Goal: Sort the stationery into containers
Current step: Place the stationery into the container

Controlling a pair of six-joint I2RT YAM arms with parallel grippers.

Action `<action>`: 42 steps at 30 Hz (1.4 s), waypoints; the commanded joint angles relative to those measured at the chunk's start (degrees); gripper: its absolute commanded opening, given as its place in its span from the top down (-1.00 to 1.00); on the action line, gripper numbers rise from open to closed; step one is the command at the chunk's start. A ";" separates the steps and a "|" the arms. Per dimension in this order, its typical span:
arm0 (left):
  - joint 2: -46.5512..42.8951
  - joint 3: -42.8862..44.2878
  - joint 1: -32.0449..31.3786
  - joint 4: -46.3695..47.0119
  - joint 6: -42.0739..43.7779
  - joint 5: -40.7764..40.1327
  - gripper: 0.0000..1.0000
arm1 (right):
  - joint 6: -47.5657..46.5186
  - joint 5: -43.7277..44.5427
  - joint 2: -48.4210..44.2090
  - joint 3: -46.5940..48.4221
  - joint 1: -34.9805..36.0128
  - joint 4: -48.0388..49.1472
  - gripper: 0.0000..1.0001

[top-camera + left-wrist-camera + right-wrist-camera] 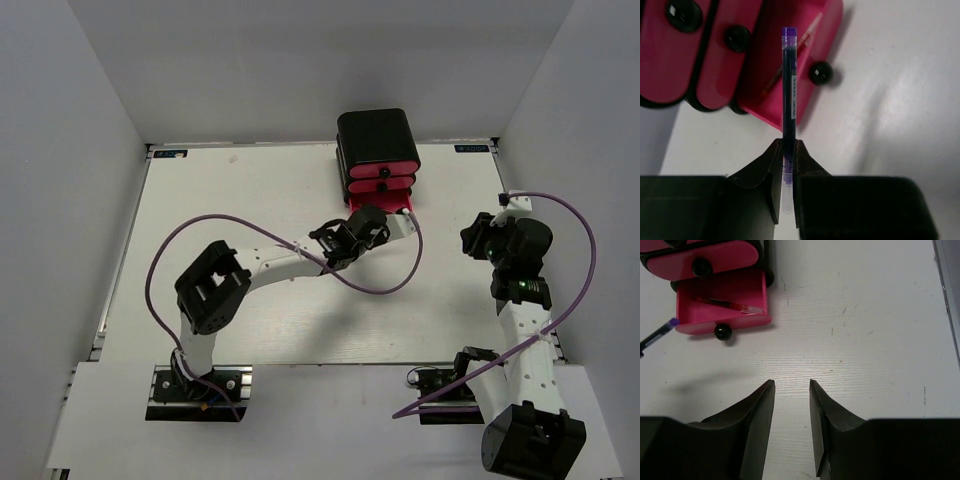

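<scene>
Three pink drawers in black cabinet (377, 130), table's 12 o'clock. Bottom drawer (725, 290) pulled out, red pen (730, 305) inside. Left gripper (787, 145) clenched on blue pen (789, 85), tip near that drawer's front. Right gripper (791, 385) at drawer's 4 o'clock, fingers apart, empty.

In the top view the cabinet (377, 140) blocks the upper centre of the table (230, 190), its lowest drawer (402, 202) pulled out toward the arms. The left gripper (368, 225), clamping a blue pen (789, 85), crowds that drawer's mouth (a red pen (730, 305) lies inside), and a purple cable (385, 291) loops just below. The upper left and centre right are bare tabletop. The right gripper (791, 385), jaws parted, faces bare white surface.
</scene>
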 commanded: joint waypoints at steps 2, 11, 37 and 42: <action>4.14 5.06 2.63 9.12 8.94 0.95 1.00 | 0.09 -0.96 -0.99 -0.15 -0.49 2.45 0.20; 13.10 9.55 4.83 21.59 10.62 2.26 0.97 | 0.01 -0.96 -1.17 -0.06 -0.40 2.45 0.20; 18.56 8.50 6.41 32.16 12.38 -0.37 -0.09 | -0.17 0.00 -0.56 -0.50 -0.40 3.15 0.20; 16.47 7.97 6.41 35.22 12.38 -2.04 -0.26 | -0.09 0.27 -0.64 -0.59 -0.40 3.15 0.20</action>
